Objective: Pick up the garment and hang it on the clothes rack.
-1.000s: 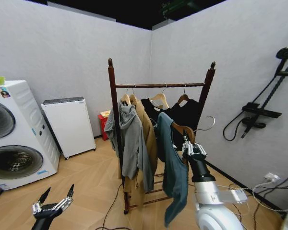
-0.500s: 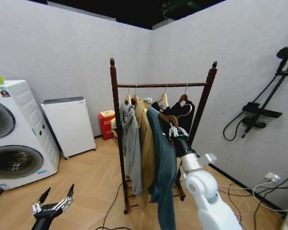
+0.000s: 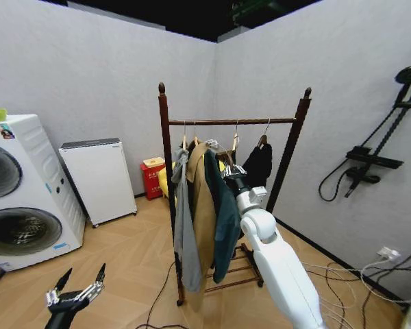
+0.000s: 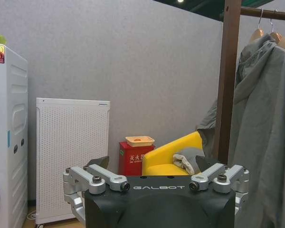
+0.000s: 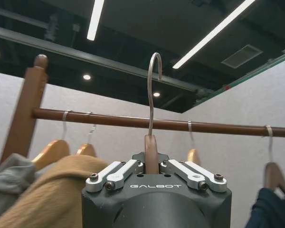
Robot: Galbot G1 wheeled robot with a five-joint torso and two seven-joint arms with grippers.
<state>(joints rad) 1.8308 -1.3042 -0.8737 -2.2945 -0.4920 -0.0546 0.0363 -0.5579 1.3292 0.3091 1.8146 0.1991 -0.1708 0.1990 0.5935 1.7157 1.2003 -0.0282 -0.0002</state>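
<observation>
The teal garment (image 3: 224, 212) hangs at the clothes rack (image 3: 163, 137), between a tan coat (image 3: 203, 205) and a black top (image 3: 259, 166). My right gripper (image 3: 231, 171) is raised to it, just under the top bar (image 3: 233, 122). In the right wrist view that gripper (image 5: 151, 164) is shut on the neck of the wooden hanger (image 5: 151, 145). The metal hook (image 5: 151, 90) stands upright and its curve reaches above the bar (image 5: 109, 119); I cannot tell whether it sits over the bar. My left gripper (image 3: 76, 295) is parked low at the left, open (image 4: 154, 175).
A grey hooded coat (image 3: 183, 219) hangs at the rack's left post. A washing machine (image 3: 20, 192) and a white appliance (image 3: 99, 178) stand at the left wall. A red box (image 3: 151, 177) and yellow seat (image 4: 173, 156) sit behind the rack. Cables lie on the floor (image 3: 157, 301).
My right arm has carried the teal garment away from me and up to the rack, in among the hanging clothes. The left arm has not moved.
</observation>
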